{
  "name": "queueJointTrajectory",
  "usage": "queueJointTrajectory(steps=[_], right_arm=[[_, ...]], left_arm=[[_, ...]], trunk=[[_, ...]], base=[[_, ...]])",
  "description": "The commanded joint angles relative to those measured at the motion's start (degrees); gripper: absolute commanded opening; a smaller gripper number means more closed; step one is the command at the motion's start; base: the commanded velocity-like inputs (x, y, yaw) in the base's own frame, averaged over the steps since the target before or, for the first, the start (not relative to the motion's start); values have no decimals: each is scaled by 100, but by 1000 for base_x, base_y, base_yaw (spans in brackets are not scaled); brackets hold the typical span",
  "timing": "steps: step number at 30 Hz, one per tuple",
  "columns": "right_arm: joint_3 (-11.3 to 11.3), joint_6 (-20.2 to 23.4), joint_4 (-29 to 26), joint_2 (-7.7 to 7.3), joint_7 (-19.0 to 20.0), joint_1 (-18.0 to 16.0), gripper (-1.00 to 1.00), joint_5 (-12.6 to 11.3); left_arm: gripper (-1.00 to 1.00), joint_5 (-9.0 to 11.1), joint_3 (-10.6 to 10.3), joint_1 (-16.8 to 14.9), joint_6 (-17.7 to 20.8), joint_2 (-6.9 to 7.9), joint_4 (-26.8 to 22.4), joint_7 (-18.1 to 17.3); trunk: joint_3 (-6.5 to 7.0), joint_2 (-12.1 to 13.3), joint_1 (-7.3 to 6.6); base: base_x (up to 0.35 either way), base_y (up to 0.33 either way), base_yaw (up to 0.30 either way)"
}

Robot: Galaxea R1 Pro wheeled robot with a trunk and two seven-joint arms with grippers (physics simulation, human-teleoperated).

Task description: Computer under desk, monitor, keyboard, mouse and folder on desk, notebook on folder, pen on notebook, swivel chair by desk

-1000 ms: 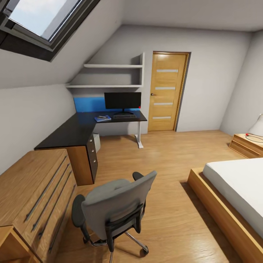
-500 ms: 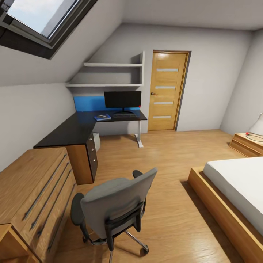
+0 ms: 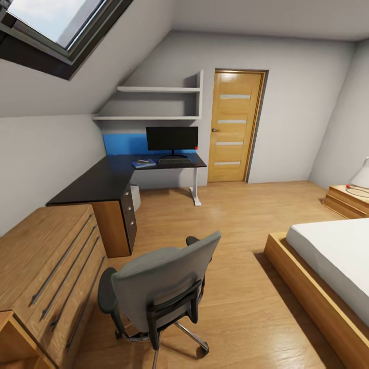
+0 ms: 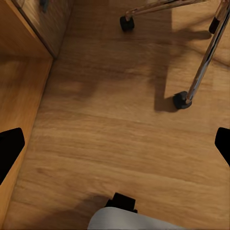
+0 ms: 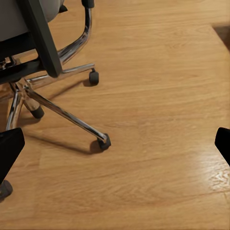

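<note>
Your head view looks across the bedroom at the worktop [image 3: 102,182], the L-shaped black one in the far corner under the sloped ceiling. The monitor [image 3: 171,139] stands upright at the worktop's back edge, against the blue panel. The keyboard [image 3: 174,160] lies just in front of the monitor's stand. The folder [image 3: 143,164] sits flat just beside the keyboard, toward the worktop's inner corner, with something small and pale on top; too small to tell what. The computer [image 3: 135,197] shows as a pale box on the floor under the worktop, beside the drawer unit. The swivel chair [image 3: 161,287] stands well apart from the worktop, on the wood floor [image 3: 241,220], its back toward you, beside the light-wood drawer chest [image 3: 48,266]. Bed [image 3: 333,261] at the other side, door [image 3: 234,127] past the worktop's far end.

Your left pincer [image 4: 115,146] is released, both tips wide apart over bare floor near the chair's castors. Your right pincer [image 5: 115,143] is likewise spread, empty, over floor next to the chair's chrome base.
</note>
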Motion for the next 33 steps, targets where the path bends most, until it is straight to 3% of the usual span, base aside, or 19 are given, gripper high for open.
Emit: queueJointTrajectory(steps=[1,20,27,33], right_arm=[[50,-10,2,1,-43,-4,100,-13],[67,-27,2,18,-37,-4,100,-4],[67,-23,2,20,-37,-4,100,-4],[67,-20,2,19,-37,-4,100,-4]], left_arm=[[100,8,-48,-3,-11,2,-7,51],[100,9,-45,0,-4,2,-35,52],[100,9,-45,-3,-4,0,-35,52],[100,9,-45,-1,-6,0,-35,46]], trunk=[[-25,-45,23],[-366,-807,440],[-491,-1088,594],[-491,-1088,594]], base=[[0,0,0],[0,0,1],[0,0,125],[0,0,189]])
